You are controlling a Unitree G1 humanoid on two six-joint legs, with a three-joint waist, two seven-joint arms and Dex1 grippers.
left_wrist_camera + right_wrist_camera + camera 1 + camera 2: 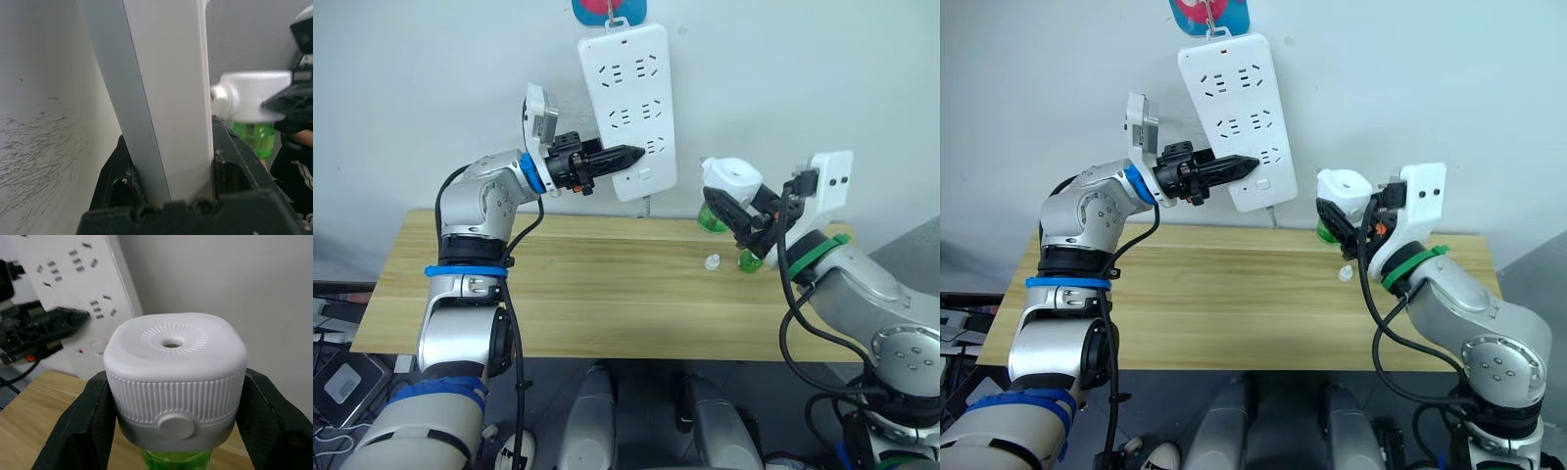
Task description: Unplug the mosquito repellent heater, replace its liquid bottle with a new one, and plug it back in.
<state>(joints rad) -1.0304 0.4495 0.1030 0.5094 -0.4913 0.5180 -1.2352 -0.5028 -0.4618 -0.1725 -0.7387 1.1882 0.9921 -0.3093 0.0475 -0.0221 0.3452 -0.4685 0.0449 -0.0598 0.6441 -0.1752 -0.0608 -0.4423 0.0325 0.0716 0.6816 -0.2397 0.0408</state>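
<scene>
The mosquito repellent heater, a white rounded unit with a round vent hole on top, is held in the air to the right of the wall strip, unplugged. My right gripper is shut on its ribbed sides. A green liquid bottle hangs under the heater. My left gripper is shut on the lower edge of the white power strip, whose body sits between the two fingers. The heater's prongs are hidden.
The wooden table runs below both arms. A small white cap lies on it near the right arm, beside a green item partly hidden by that arm. The strip hangs tilted from a hook on the white wall.
</scene>
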